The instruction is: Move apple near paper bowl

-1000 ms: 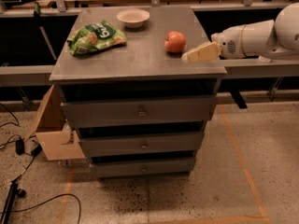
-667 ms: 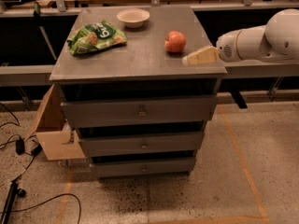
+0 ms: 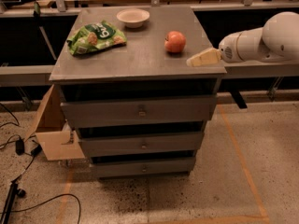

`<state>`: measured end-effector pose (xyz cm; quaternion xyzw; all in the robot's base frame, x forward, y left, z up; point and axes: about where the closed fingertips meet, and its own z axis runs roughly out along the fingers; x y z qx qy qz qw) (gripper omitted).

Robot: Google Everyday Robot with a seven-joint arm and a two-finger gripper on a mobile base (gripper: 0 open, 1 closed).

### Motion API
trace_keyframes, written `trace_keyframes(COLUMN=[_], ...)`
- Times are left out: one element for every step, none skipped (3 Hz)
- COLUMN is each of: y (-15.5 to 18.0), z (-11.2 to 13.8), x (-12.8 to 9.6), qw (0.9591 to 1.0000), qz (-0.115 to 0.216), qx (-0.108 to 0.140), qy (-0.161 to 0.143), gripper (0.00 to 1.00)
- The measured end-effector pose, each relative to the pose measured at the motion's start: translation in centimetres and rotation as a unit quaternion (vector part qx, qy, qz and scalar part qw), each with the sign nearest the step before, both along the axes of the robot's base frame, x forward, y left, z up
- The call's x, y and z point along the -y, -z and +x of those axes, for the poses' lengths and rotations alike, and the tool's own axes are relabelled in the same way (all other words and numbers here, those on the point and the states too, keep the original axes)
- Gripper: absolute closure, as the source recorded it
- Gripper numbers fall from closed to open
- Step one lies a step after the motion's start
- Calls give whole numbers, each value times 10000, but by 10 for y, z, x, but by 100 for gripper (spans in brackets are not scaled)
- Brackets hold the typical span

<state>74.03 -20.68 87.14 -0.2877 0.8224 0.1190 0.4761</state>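
A round red apple (image 3: pixel 175 41) with orange-yellow patches sits on the grey cabinet top (image 3: pixel 140 55), right of centre. The off-white paper bowl (image 3: pixel 133 17) sits at the back of the top, left of and behind the apple, apart from it. My gripper (image 3: pixel 198 59) comes in from the right on a white arm (image 3: pixel 261 43). Its cream tip is over the top's right front corner, right of and a little in front of the apple, not touching it.
A green snack bag (image 3: pixel 96 37) lies on the left part of the top. The cabinet has three drawers (image 3: pixel 140 111). An open cardboard box (image 3: pixel 53 129) stands on the floor at its left, with cables (image 3: pixel 18 148) beside it. Rails and benches run behind.
The gripper and arm have drawn back slightly to the right and down, away from the apple. The apple, bowl and bag have not moved.
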Motion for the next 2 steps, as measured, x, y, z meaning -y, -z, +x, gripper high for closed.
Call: trace_keyframes(y=[-6,-13], z=[14,31], x=[-17,-37], qw=[9995,9973], qz=[68,112], qx=[265,651], qy=[-145,-331], gripper=[0,0])
